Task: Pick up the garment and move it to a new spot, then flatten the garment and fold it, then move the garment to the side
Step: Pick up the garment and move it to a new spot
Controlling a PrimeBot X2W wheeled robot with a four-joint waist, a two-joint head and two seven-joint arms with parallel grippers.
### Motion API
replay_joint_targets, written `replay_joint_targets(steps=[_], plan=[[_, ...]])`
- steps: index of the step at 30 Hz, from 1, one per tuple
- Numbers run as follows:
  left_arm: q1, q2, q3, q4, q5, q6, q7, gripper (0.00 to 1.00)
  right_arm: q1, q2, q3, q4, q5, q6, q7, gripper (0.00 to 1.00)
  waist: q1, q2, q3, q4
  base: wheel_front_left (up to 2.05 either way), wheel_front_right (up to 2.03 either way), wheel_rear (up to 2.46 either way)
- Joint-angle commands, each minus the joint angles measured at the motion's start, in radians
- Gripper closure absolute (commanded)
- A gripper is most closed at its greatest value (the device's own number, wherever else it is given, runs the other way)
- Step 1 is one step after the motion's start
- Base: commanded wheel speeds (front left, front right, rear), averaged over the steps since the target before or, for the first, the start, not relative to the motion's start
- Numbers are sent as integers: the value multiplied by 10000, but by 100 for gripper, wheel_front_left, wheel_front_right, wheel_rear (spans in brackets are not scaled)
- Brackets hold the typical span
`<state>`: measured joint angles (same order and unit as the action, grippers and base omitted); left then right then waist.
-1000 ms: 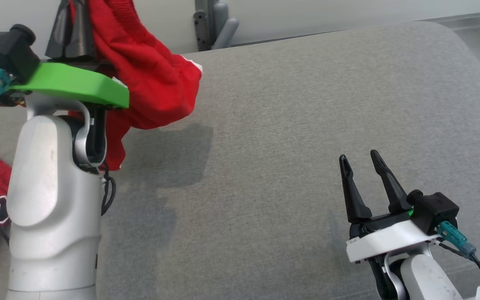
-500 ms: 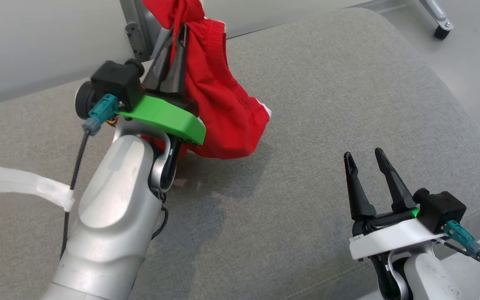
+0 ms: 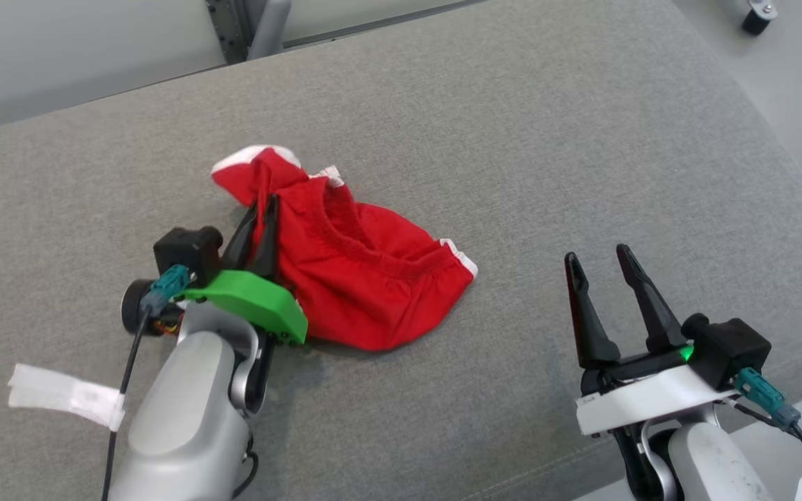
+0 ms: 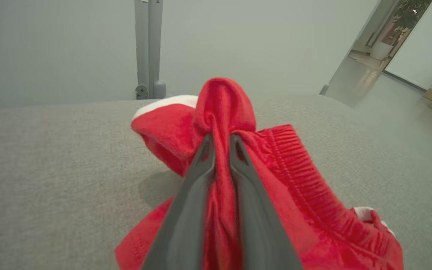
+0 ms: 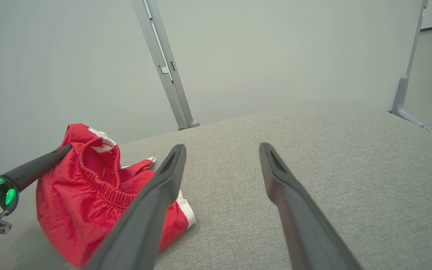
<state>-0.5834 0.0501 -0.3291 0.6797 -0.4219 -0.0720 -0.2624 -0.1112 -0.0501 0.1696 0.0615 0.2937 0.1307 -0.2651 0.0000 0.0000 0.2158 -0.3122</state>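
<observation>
left gripper (image 3: pixel 259 212) is pinching a bunched fold of the red shorts (image 3: pixel 373 292), fingers nearly together | shorts are lying crumpled on the grey cushion (image 3: pixel 547 139), elastic waistband facing up, white trim showing | right gripper (image 3: pixel 599 256) is standing well apart at lower right, fingers spread, gripping nothing | white tape strip (image 3: pixel 60 396) is stuck to the left arm's cable

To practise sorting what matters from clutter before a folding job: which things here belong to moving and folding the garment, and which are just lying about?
Belongs to the job: red garment, left gripper shut on it, open right gripper, grey cushion.
Lying about: metal post, wheel.
</observation>
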Motion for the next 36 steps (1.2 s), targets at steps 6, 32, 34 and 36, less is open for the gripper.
replay_joint_targets(steps=[6,32,34,36], plan=[[1205,43,996,-550,375,84,-28,0,117,-12,183,14,-169,1,11,0,0,0,-590,744,0,0,0],[6527,20,2227,-5917,2720,517,-16,0,1624,-13,-223,-261,-1801,1,11,0,0,0,-2397,2752,0,0,0],[6795,15,2089,-5945,2771,468,-18,0,1795,-13,-309,-307,-1831,1,11,0,0,0,-2476,2798,0,0,0],[7006,18,1979,-5939,2802,456,-16,0,1953,-11,-339,-304,-1863,1,11,0,0,0,-2543,2856,0,0,0]])
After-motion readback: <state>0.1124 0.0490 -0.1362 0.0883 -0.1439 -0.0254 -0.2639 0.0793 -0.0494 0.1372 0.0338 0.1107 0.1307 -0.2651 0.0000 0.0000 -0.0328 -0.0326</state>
